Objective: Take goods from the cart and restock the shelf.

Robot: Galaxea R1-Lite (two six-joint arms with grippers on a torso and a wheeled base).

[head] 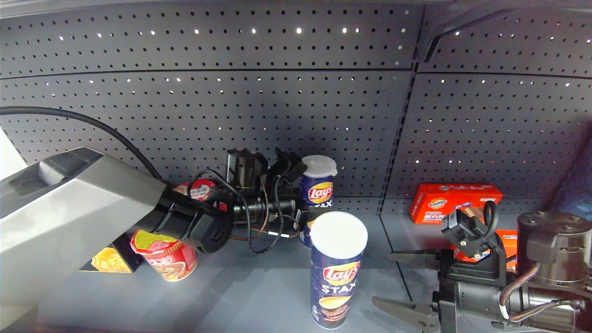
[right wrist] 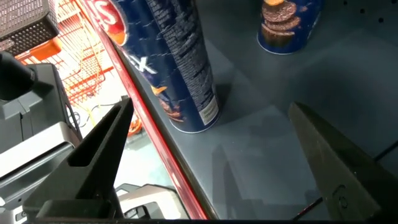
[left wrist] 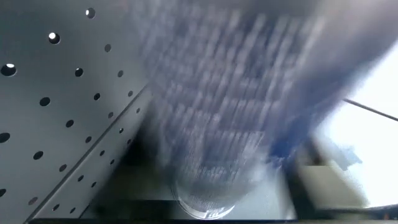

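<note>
Chip cans are the goods here. The near can (head: 337, 273) stands upright by the front edge of the shelf (head: 259, 296), and the far can (head: 318, 187) stands upright just behind it, close to the pegboard wall (head: 231, 92). The left tool (head: 289, 173) is right against the far can's left side. The left wrist view is smeared, so I cannot tell whether the tool is clamped on the can or has let go.

The right tool (head: 384, 280) hangs just right of the near can with its jaws wide apart and nothing between them.

By my reading, the step in hand is setting the far can into the back row. The next move calls for the left tool to be clear of the can, letting go if it has not already. It should then draw back toward the left without clipping the near can or the red noodle cup (head: 169, 259) below the arm. The empty right tool looks free to fetch more stock.

Both cans are dark blue with white lids. Each carries a round red-and-yellow badge, white block lettering under it and a picture of chips near the base. An orange box (head: 453, 201) with a small round logo lies far right, and a yellow box (head: 108, 260) sits at near left.
</note>
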